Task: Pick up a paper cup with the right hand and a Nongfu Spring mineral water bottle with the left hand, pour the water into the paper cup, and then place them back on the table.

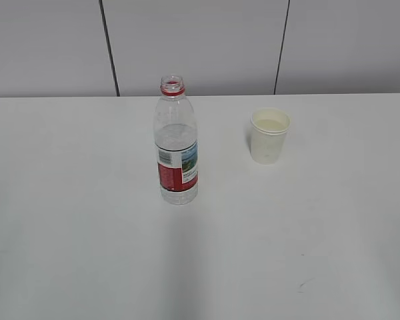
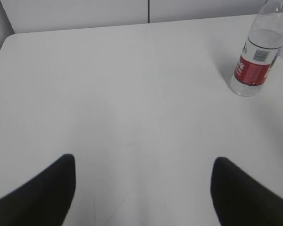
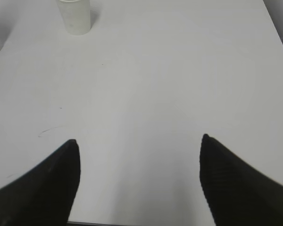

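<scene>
The Nongfu Spring mineral water bottle (image 1: pixel 177 143) stands upright and uncapped on the white table (image 1: pixel 87 200), partly filled with water. The paper cup (image 1: pixel 269 135) stands upright to its right. Neither arm shows in the exterior view. In the left wrist view my left gripper (image 2: pixel 144 162) is open over bare table, with the bottle (image 2: pixel 257 56) far off at the upper right. My right gripper (image 3: pixel 139 141) is open too, nothing between its fingers; the cup (image 3: pixel 75 16) sits far off at the upper left, cut by the frame's top edge.
A grey panelled wall (image 1: pixel 200 40) rises behind the table. A small dark mark (image 1: pixel 305 285) lies on the tabletop at the front right. The table's right edge (image 3: pixel 278 33) and near edge show in the right wrist view.
</scene>
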Controlling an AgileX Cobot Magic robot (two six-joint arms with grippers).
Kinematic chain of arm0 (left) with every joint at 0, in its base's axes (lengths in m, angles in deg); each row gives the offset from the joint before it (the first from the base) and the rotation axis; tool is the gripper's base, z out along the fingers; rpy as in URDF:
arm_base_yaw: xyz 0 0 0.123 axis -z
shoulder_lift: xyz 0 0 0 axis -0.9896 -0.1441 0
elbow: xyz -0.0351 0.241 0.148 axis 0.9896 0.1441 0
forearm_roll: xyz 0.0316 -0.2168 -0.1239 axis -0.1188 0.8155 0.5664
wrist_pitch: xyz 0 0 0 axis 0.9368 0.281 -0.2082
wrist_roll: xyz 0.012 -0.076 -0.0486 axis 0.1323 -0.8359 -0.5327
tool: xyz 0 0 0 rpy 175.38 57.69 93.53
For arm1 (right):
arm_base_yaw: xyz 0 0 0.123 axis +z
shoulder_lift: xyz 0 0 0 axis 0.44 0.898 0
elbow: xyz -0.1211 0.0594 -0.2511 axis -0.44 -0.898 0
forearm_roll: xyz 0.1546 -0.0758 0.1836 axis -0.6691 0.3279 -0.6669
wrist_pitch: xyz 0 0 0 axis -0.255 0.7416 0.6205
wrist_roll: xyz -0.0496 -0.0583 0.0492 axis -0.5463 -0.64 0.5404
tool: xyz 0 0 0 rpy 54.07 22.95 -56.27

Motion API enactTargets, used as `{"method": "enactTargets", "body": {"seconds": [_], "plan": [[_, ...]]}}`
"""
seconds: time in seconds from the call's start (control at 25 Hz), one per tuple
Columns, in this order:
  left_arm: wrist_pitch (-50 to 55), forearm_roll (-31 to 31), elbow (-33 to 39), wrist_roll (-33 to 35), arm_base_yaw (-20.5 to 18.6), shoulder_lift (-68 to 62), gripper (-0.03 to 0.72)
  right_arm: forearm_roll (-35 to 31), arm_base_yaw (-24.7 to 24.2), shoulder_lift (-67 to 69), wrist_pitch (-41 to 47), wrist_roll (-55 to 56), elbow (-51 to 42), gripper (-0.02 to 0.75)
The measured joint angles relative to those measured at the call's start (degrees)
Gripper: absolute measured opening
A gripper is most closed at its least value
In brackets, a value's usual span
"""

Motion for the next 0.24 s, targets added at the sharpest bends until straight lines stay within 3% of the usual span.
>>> {"method": "enactTargets", "body": {"seconds": [0.24], "plan": [[0.0, 0.0, 0.0, 0.0, 0.0, 0.0, 0.529, 0.0, 0.0, 0.0, 0.0, 0.0, 0.0, 0.582]]}}
